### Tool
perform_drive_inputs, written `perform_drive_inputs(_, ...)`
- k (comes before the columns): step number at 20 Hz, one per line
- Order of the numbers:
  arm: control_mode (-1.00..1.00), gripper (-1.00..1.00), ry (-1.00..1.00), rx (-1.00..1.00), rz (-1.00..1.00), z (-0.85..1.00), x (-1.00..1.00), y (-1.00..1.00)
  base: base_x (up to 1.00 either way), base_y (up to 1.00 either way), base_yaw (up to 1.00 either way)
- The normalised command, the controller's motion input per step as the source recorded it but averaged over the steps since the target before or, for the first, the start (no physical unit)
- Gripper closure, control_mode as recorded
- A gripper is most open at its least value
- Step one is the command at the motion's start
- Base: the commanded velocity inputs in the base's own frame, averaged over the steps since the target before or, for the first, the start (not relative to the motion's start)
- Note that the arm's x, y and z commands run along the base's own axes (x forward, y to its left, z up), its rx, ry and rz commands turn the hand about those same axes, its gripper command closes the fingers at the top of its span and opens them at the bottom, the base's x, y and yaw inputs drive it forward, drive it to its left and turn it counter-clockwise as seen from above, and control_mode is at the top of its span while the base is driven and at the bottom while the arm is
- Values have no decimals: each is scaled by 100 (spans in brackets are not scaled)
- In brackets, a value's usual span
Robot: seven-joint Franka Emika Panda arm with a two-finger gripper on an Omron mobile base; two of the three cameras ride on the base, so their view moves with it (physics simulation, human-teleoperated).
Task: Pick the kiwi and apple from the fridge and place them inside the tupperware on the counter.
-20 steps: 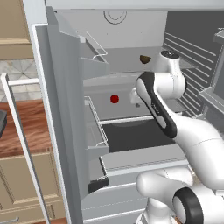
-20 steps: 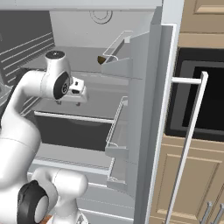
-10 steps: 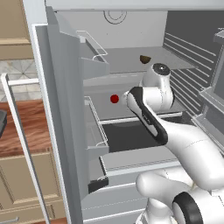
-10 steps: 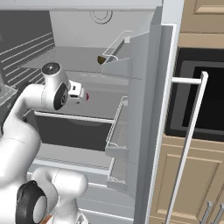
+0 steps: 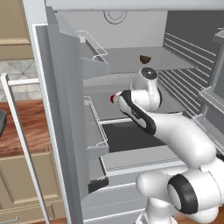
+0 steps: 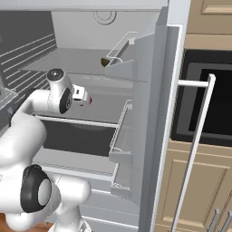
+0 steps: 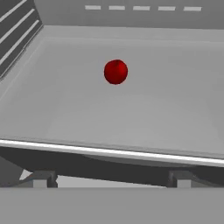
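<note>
Red apple [image 7: 116, 71] sits straight ahead of the gripper [image 7: 109, 179] on the fridge [image 5: 65, 131] shelf, well apart; jaws spread wide, nothing held.

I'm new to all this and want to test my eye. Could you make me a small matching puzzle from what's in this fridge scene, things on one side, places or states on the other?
Things:
1. apple
2. kiwi
3. gripper
4. fridge

Places or states:
A. on the upper shelf
B. open, holding nothing
C. on the middle shelf, ahead of the hand
D. door swung open

Pairs: 1-C, 2-A, 3-B, 4-D
</note>
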Motion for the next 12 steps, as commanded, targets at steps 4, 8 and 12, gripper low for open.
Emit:
perform_drive_inputs(4,-100,-100,0,0,0,-15,27,8,0,0,0)
perform_drive_inputs(8,-100,-100,0,0,0,-16,13,0,0,0,0)
perform_drive_inputs(12,-100,-100,0,0,0,-12,36,0,0,0,0)
